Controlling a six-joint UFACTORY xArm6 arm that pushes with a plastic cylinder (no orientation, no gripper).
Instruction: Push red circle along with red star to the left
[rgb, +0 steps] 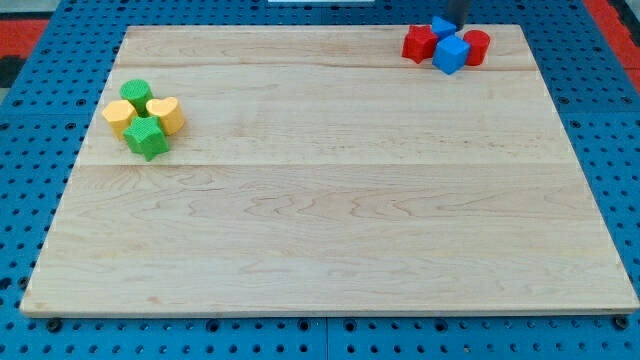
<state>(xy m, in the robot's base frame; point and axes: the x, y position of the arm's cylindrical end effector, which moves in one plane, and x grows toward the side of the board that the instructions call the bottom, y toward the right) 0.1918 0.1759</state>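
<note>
The red star (419, 44) and the red circle (477, 47) lie at the board's top right corner, with a blue cube (451, 54) between them and touching both. A second blue block (442, 26) sits just behind the cube. My rod comes down from the view's top edge, and my tip (457, 30) stands right behind this cluster, beside the second blue block and above the gap between the cube and the red circle. The very end of the tip is partly hidden by the blocks.
A second cluster lies at the board's left side: a green circle (136, 93), a yellow heart (165, 113), a yellow hexagon (118, 117) and a green star (146, 138). The wooden board (330, 210) rests on a blue pegboard table.
</note>
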